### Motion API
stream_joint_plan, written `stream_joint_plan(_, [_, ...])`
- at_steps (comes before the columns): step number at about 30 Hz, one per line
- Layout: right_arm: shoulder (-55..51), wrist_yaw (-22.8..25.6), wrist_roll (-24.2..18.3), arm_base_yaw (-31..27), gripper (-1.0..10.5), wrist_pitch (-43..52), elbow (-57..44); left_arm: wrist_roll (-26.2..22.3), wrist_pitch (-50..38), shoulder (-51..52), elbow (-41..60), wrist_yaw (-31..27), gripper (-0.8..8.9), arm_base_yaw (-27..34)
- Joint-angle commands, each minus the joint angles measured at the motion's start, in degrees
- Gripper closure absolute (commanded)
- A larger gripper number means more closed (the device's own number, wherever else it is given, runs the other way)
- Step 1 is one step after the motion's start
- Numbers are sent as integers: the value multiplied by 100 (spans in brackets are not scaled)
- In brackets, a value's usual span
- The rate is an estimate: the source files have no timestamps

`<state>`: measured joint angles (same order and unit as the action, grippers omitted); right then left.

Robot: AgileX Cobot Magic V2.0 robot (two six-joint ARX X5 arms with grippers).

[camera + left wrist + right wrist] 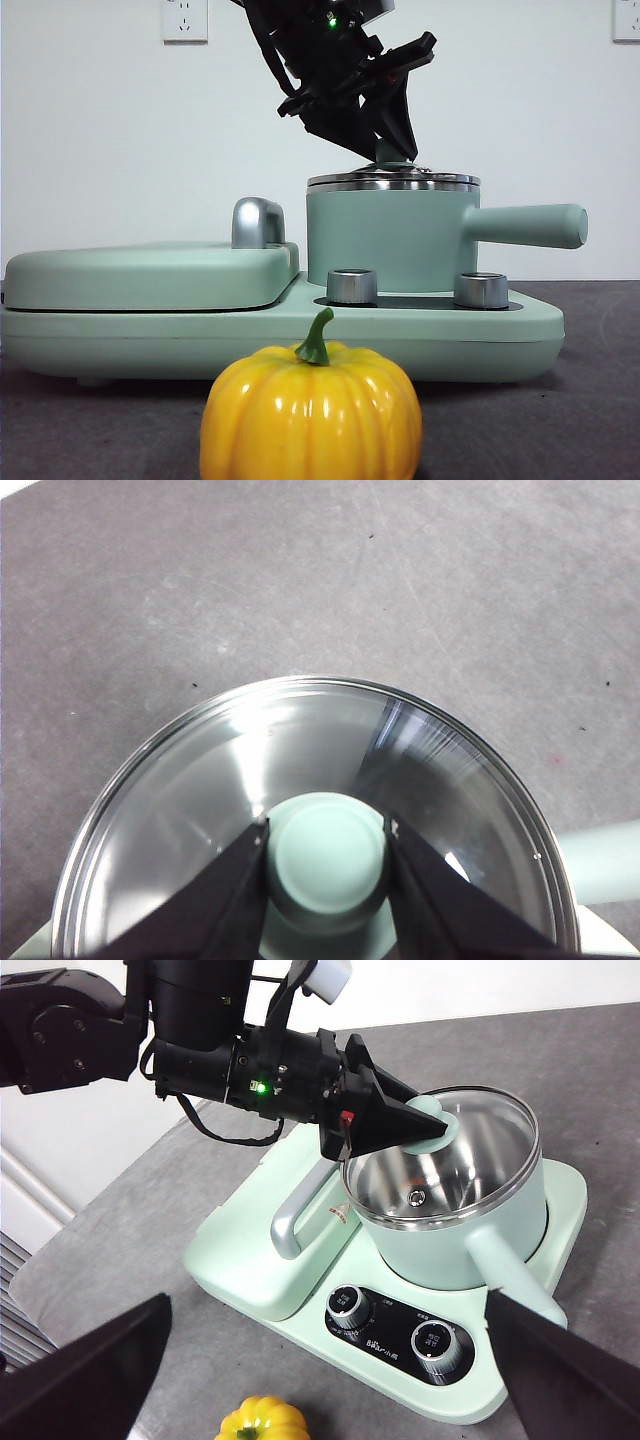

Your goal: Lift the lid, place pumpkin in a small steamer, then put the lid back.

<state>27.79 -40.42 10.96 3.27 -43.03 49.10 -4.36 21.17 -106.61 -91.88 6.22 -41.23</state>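
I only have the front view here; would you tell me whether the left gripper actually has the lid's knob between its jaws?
Observer: Yes. The left wrist view shows the left gripper with one jaw touching each side of the knob of the lid.
Operator: Thank you. Is anything inside the steamer?
Observer: Seen through the glass in the right wrist view, the steamer shows only bare steel inside.
Operator: And where is the right gripper?
Observer: The right gripper hangs open above the table, with the pumpkin below it.
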Motion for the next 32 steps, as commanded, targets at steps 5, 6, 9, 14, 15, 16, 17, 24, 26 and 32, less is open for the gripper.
stream_joint_plan(5, [20,-9,63,9,447,55,74,-13,33,-37,-151,-24,733,-46])
stream_joint_plan(6, [20,-9,66,9,447,55,74,-13,35,22,-151,-24,734,-46])
stream_joint_plan(9, [20,-11,66,9,447,55,74,-13,2,236,-153,-24,733,-46])
stream_joint_plan(14, [20,-13,146,9,448,48,74,-15,24,776,-155,-24,733,-22])
stream_joint_plan(15, [22,-13,195,9,448,46,74,-15,28,870,-155,-24,733,0])
stream_joint_plan(16, [22,-17,240,9,448,37,74,-15,52,981,-155,-24,733,26])
stream_joint_plan(17, [22,-22,282,9,448,4,74,-17,74,1064,-155,-24,733,48])
stream_joint_plan(24, [350,-396,686,96,449,-398,76,-184,586,1484,-155,-24,733,404])
stream_joint_plan(26, [520,-459,728,201,450,-459,76,-249,732,1547,-155,-24,733,511])
stream_joint_plan(32, [1266,-391,925,820,460,-457,107,-269,1051,1672,-155,-24,733,894])
